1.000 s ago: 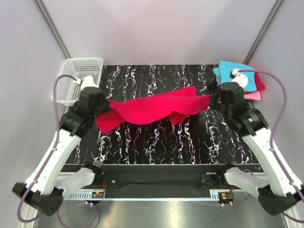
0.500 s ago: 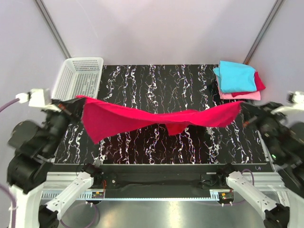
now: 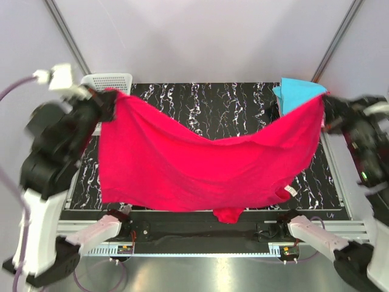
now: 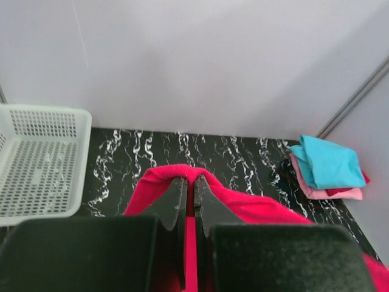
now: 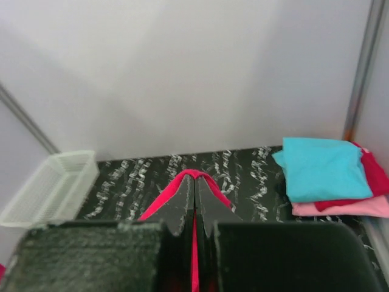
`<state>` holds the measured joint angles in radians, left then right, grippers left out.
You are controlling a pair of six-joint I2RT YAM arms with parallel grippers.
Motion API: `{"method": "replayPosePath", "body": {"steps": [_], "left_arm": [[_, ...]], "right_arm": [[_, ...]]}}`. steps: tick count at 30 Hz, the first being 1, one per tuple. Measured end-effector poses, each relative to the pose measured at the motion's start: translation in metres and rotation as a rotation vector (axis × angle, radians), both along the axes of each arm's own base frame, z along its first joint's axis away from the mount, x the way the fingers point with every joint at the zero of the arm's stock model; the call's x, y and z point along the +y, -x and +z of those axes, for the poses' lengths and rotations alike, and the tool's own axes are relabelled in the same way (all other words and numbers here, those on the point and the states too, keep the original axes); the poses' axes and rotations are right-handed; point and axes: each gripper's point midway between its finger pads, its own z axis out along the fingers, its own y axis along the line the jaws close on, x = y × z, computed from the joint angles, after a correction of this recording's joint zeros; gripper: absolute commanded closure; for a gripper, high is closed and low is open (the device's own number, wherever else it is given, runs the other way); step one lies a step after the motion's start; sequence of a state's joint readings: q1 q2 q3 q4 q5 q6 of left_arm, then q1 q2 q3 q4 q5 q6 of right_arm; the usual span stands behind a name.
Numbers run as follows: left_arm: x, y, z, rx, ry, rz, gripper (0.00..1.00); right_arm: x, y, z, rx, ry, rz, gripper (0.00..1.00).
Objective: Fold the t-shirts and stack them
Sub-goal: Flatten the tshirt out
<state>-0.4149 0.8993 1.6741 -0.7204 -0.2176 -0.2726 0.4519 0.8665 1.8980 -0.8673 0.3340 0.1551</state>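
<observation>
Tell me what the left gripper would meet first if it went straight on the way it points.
Beyond the crimson t-shirt pinched in its fingers, the left gripper would probably meet the pale back wall above the marbled table's far edge, between basket and folded stack; depth is unclear.

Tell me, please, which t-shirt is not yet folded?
The crimson-red t-shirt, hanging spread between the left gripper and right gripper; the cyan t-shirt, dark red t-shirt and pink t-shirt lie folded, stacked.

Probably a robot lab: plain pale walls (image 3: 200, 36) box in a black marbled table (image 3: 206, 103), and two robot arms (image 3: 45, 176) are bolted at its near edge.
</observation>
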Motion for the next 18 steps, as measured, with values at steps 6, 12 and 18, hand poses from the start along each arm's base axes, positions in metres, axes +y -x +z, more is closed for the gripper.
{"method": "replayPosePath", "body": {"steps": [6, 12, 18], "left_arm": [[-0.037, -0.092, -0.040, 0.236, -0.025, 0.036, 1.00], [-0.045, -0.120, -0.067, 0.360, -0.048, 0.074, 1.00], [-0.031, -0.097, -0.047, 0.305, -0.021, 0.089, 1.00]], "right_arm": [[0.017, -0.083, -0.003, 0.105, 0.160, -0.109, 1.00], [0.027, -0.135, -0.019, 0.181, 0.316, -0.169, 1.00], [0.011, -0.117, 0.003, 0.125, 0.345, -0.209, 1.00]]}}
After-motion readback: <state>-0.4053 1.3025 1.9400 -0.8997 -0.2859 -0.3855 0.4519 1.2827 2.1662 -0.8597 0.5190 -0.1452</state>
